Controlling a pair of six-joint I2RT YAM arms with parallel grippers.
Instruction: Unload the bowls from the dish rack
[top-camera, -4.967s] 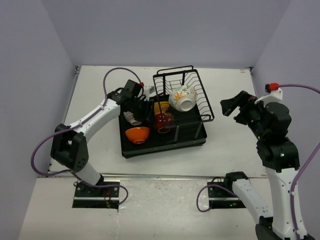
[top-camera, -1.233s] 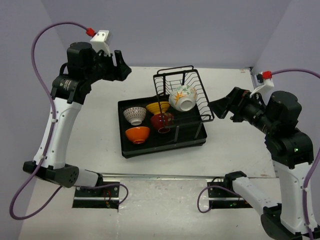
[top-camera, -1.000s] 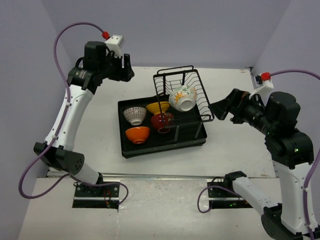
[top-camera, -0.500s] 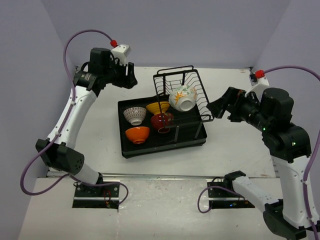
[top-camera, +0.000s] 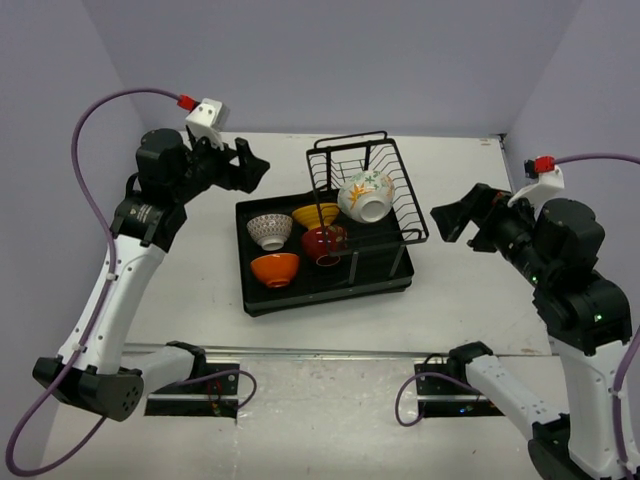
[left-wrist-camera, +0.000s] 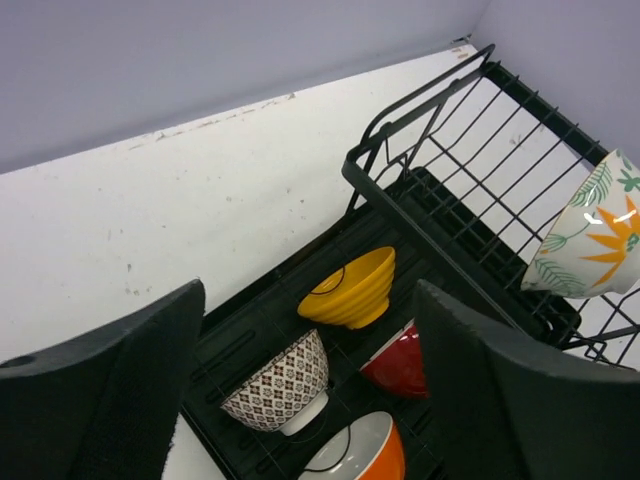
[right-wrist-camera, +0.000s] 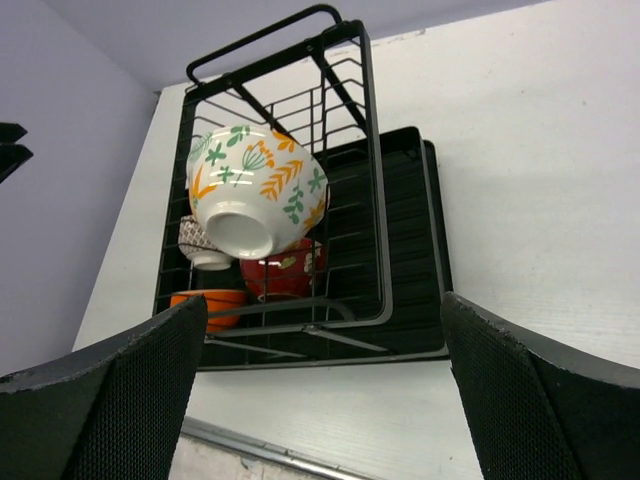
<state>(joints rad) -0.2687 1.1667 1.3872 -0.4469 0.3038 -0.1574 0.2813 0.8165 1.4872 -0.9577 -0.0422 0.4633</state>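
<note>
All five bowls (top-camera: 275, 268) sat in the large black wire dish rack (top-camera: 375, 268), the small brown-patterned white bowl (left-wrist-camera: 280, 385) below and ahead of the spread jaws of the left arm (top-camera: 110, 290), the tipped flowered white bowl (right-wrist-camera: 255, 190) nearer the right arm (top-camera: 560, 260), jaws likewise spread.

2 white-and-black arms (top-camera: 100, 300), purple cables (top-camera: 600, 156)

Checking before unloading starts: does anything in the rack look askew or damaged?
The flowered bowl lies tipped on its side in the basket part of the dish rack, foot facing sideways; the patterned bowl lies tipped too, in the tray below. No damage or spill visible.
</note>
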